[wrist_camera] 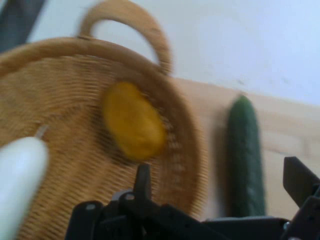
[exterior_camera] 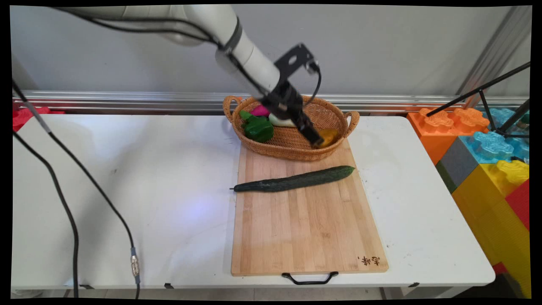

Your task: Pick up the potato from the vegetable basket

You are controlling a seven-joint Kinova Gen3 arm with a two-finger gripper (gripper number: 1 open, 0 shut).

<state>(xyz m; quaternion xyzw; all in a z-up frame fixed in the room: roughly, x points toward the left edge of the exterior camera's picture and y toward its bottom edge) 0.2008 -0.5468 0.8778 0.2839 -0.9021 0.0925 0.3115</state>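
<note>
1. The white table carries a wooden cutting board, which reaches from the near edge, right of the middle, toward the far edge.
2. A woven basket stands on the board's far end.
3. A dark cucumber lies across the board, just beside the basket on its near side.
4. In the basket I see a green pepper at the left, a pink thing and a white thing behind it, and a yellow fruit at the right.
5. The arm comes from the upper left and slopes down toward the basket.
6. The gripper is still well above the yellow fruit. Its fingers are wide apart and hold nothing. They do not touch the fruit.
</note>
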